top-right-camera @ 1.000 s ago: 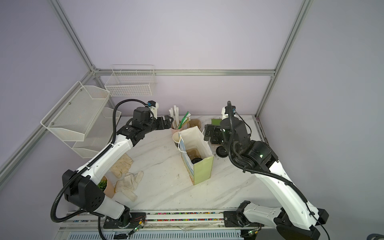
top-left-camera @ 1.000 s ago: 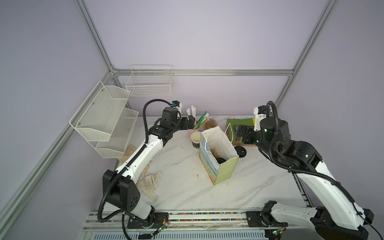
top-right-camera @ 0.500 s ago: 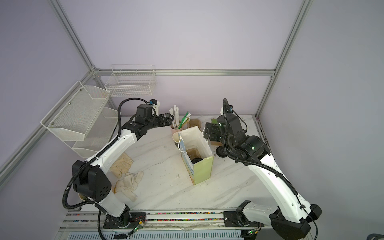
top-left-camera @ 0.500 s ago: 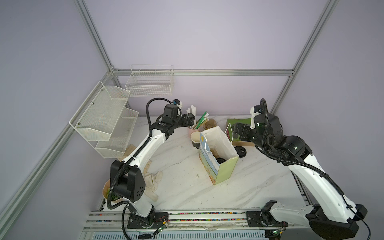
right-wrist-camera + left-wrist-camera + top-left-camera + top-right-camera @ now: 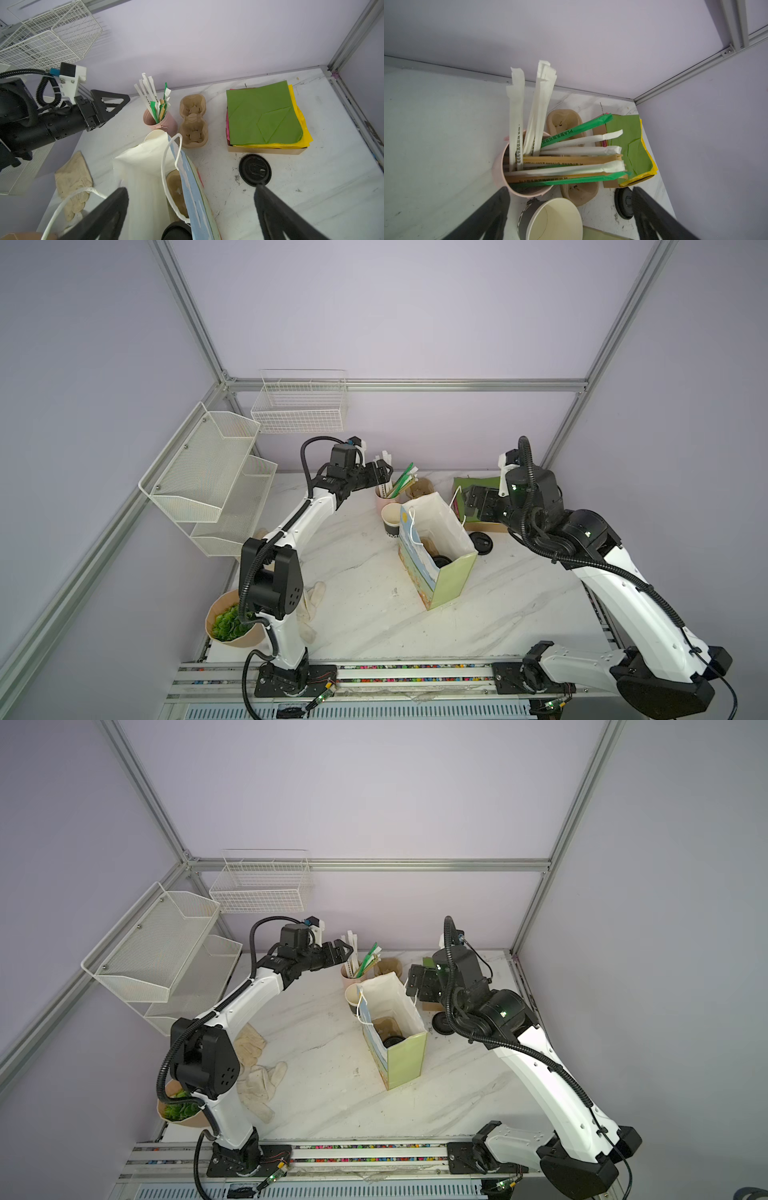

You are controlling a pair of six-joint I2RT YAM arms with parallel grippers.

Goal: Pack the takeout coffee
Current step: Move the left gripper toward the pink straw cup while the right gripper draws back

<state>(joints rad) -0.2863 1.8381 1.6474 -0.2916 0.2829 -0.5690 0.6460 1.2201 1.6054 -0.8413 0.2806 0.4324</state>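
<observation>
Near the middle of the table (image 5: 357,614) stands the paper bag (image 5: 451,580), upright and open at the top. Both top views show a round black lid deep inside it, seated in a brown carrier. I take this for the takeout coffee (image 5: 441,562); only its lid is visible.

The right gripper (image 5: 191,189) hovers above the bag's far edge, jaws spread and holding nothing. Hazard: the white cord handle (image 5: 172,166) loops up between the jaws. Closing or pulling away here may snag it and tip the bag with the coffee inside.

Beyond the bag, a loose lid (image 5: 482,541) lies flat on the table. A lidless black cup (image 5: 390,520) stands against the bag's far corner.

Just behind that cup stands the pink cup of straws (image 5: 500,166). The left gripper (image 5: 571,193) points at it, jaws spread and empty. Hazards:
- The straws fan out in two bundles. A closing pinch may take several at once or none.
- A low approach may strike the pink rim and topple the cup.
- The lidless cup stands just beside it and is light. A sweep may knock it against the bag.

Farthest back lie a brown cup carrier (image 5: 193,122) and a stack of coloured paper (image 5: 264,116), clear of both arms.
</observation>
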